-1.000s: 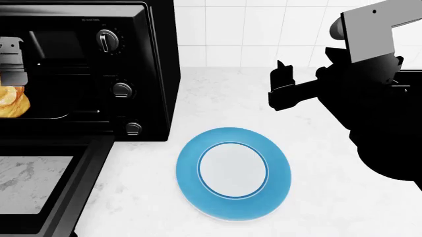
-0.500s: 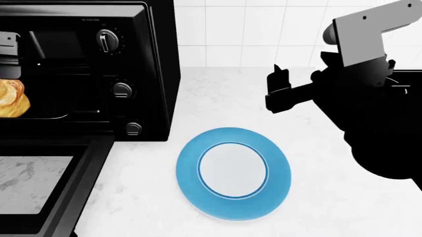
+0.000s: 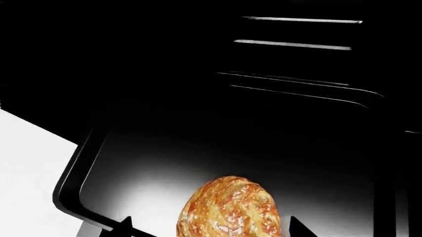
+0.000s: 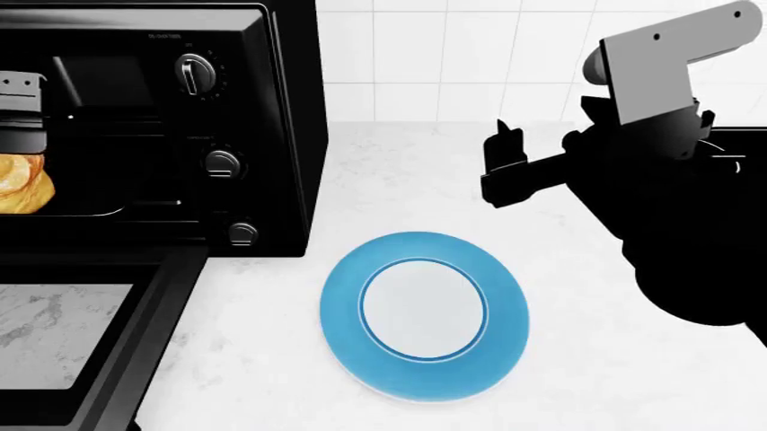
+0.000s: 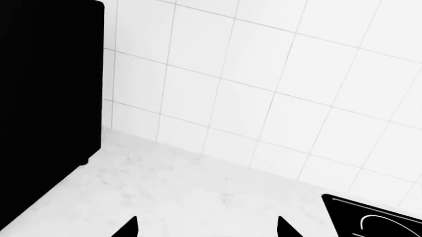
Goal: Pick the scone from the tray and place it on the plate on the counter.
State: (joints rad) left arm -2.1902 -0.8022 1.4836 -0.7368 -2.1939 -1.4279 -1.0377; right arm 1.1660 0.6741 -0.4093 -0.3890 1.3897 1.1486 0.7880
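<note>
golden-brown scone point(image 3: 228, 207), left wrist view: lies low in the frame on the dark metal tray point(image 3: 132, 173) inside the black toaster oven; two tips of the left gripper point(image 3: 207, 228) show at the bottom edge, one on each side of the pastry and spread wider than it, touching nothing visible, presumably lined up to close on it. tray holds the scone alone; its raised rim runs along the lower left. head view: toaster oven point(image 4: 287, 135) fills the upper left, door flap point(image 4: 72, 341) dropped open at lower left, so the cavity can be reached; scone point(image 4: 24, 184) sits at the far left edge with the left gripper's grey body just above it. plate point(image 4: 341, 310), blue-rimmed with pale centre, lies bare at lower centre on the counter point(image 4: 396, 171), well apart from the oven's contents. right gripper point(image 4: 513, 144) is parked at upper right, clear of the plate, probably to keep out of the way. right wrist view: two dark tips at the bottom edge, set apart, nothing between them; white tiles and a stovetop corner point(image 5: 376, 219) at lower right.
</note>
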